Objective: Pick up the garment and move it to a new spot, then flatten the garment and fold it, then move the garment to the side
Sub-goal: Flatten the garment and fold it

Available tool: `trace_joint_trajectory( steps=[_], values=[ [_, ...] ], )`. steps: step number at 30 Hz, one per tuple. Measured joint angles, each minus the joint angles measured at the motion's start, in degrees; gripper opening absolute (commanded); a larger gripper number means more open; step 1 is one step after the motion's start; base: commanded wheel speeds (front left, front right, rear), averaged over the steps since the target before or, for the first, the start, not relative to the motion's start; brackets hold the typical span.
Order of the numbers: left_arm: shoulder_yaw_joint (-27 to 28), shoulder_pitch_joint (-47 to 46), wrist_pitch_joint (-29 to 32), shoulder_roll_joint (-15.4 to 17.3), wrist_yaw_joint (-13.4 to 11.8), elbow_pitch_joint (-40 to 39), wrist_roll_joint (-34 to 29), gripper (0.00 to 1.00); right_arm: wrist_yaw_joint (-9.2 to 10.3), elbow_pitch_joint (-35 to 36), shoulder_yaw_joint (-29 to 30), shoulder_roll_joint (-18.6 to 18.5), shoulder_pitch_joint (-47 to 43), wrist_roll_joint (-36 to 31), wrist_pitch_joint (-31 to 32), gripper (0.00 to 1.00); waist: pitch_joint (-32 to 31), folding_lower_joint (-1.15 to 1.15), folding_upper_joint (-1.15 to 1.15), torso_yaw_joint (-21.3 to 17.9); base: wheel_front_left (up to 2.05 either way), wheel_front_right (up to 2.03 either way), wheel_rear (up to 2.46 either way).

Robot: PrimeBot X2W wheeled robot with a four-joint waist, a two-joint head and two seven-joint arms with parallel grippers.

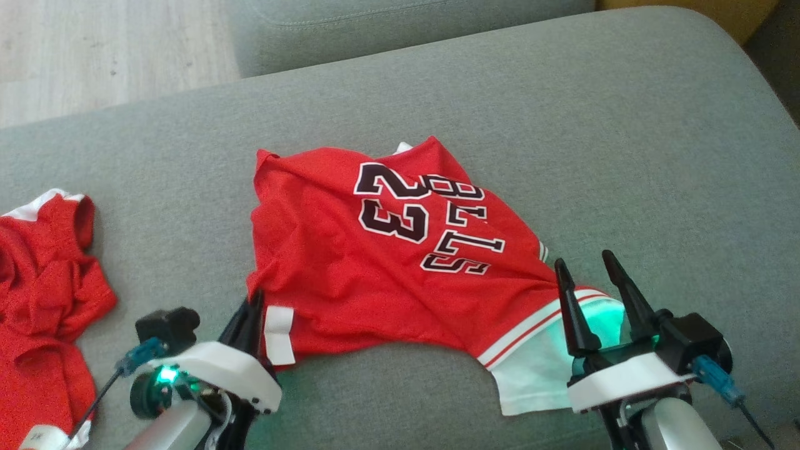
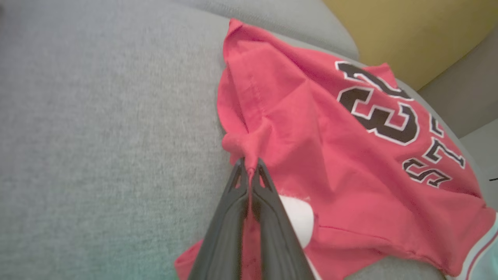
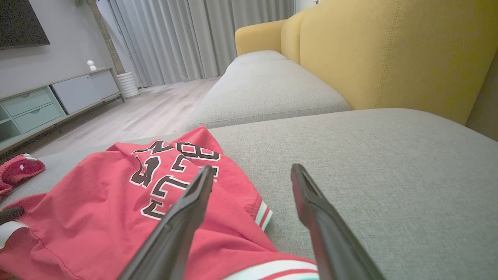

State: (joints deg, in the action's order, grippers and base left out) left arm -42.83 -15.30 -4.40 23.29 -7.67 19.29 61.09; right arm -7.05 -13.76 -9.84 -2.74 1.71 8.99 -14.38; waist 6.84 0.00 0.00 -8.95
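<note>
A red garment (image 1: 369, 262) with a black "23" and lettering and a white striped hem lies crumpled on the grey sofa cushion (image 1: 562, 125). My left gripper (image 1: 255, 306) is at its near-left corner, shut on a pinched fold of red cloth, seen close up in the left wrist view where the left gripper (image 2: 249, 167) bunches the garment (image 2: 330, 155). Over the white hem at the garment's near-right corner, my right gripper (image 1: 584, 265) stands open. In the right wrist view the right gripper (image 3: 253, 175) straddles the garment (image 3: 116, 202) edge with nothing between the fingers.
A second red garment (image 1: 44, 281) lies bunched at the cushion's left edge. A yellow sofa back (image 3: 389, 50) rises behind the cushion, with another grey cushion (image 3: 264, 89) beyond. Wooden floor (image 1: 94, 50) lies at the far left.
</note>
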Motion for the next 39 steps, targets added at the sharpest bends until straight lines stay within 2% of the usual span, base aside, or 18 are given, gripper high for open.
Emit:
trace_joint_trajectory(
  steps=[6, 12, 17, 18, 21, 29, 30, 31, 32, 33, 34, 39],
  values=[
    [0.22, 1.12, -3.85, 2.22, -3.19, -11.07, -2.55, 0.00, 0.00, 0.01, 0.93, 0.00, -0.19, -0.12, 0.00, 1.00, -0.89, 0.00, 0.00, 1.37, 0.00, 0.00, 0.00],
    [-0.03, 12.58, -6.08, 5.92, -6.77, -23.61, -3.09, 0.00, 0.00, 0.09, 1.47, 0.00, -1.28, -0.51, 0.00, 1.00, -1.77, 0.00, 0.00, 3.06, 0.00, 0.00, 0.00],
    [-0.34, 20.34, -8.29, 6.38, -4.65, -24.74, -1.13, 0.00, 0.00, 0.26, 1.79, 0.00, -1.49, -0.77, 0.00, 1.00, -1.81, 0.00, 0.00, 4.19, 0.00, 0.00, 0.00],
    [-0.35, 20.87, -8.37, 6.33, -4.37, -23.48, -1.14, 0.07, 0.00, 0.33, 1.79, 0.00, -1.49, -0.77, 0.00, 1.00, -1.77, 0.00, 0.00, 4.44, 0.00, 0.00, 0.00],
    [-0.32, 21.33, -8.98, 4.58, -1.23, -17.96, -0.71, 0.00, 0.00, 0.32, 1.47, 0.00, -1.47, -1.02, 0.00, 1.00, -1.68, 0.00, 0.00, 5.09, 0.00, 0.00, 0.00],
    [-0.20, 21.60, -9.36, 2.37, 1.83, -10.84, -0.64, 0.00, 0.00, 0.32, 1.49, 0.00, -1.46, -1.35, 0.00, 1.00, -1.76, 0.00, 0.00, 5.08, 0.00, 0.00, 0.00],
    [-0.02, 21.73, -9.37, 2.14, 2.21, -10.04, -0.36, 0.12, 0.00, 0.31, 1.49, 0.00, -1.46, -1.46, 0.00, 1.00, -1.79, 0.00, 0.00, 5.05, 0.00, 0.00, 0.00],
    [-0.05, 21.78, -9.37, 1.91, 2.20, -9.20, -0.42, 0.44, 0.00, 0.31, 1.49, 0.00, -1.46, -1.46, 0.00, 1.00, -1.85, 0.00, 0.00, 4.99, 0.00, 0.00, 0.00],
    [-0.08, 21.83, -9.36, 1.69, 2.20, -8.34, -0.40, 0.51, 0.00, 0.30, 1.48, 0.00, -1.46, -1.46, 0.00, 1.00, -1.95, 0.00, 0.00, 4.89, 0.00, 0.00, 0.00],
    [-0.12, 21.99, -9.29, 1.58, 2.20, -7.66, -0.37, 0.71, 0.00, 0.29, 1.48, 0.00, -1.46, -1.46, 0.00, 1.00, -2.08, 0.00, 0.00, 4.77, 0.00, 0.00, 0.00],
    [-0.21, 22.28, -9.31, 1.57, 2.19, -7.12, -0.38, 1.00, 0.00, 0.29, 1.49, 0.00, -1.47, -1.46, 0.00, 1.00, -2.24, 0.00, 0.00, 4.63, 0.00, 0.00, 0.00],
    [0.66, 22.93, -9.38, 1.57, -0.23, -5.69, 0.33, 1.00, 0.00, 0.32, 1.64, 0.00, -1.47, -1.52, 0.00, 1.00, -3.11, 0.00, 0.00, 3.75, 0.00, 0.00, 0.00]
  ],
)
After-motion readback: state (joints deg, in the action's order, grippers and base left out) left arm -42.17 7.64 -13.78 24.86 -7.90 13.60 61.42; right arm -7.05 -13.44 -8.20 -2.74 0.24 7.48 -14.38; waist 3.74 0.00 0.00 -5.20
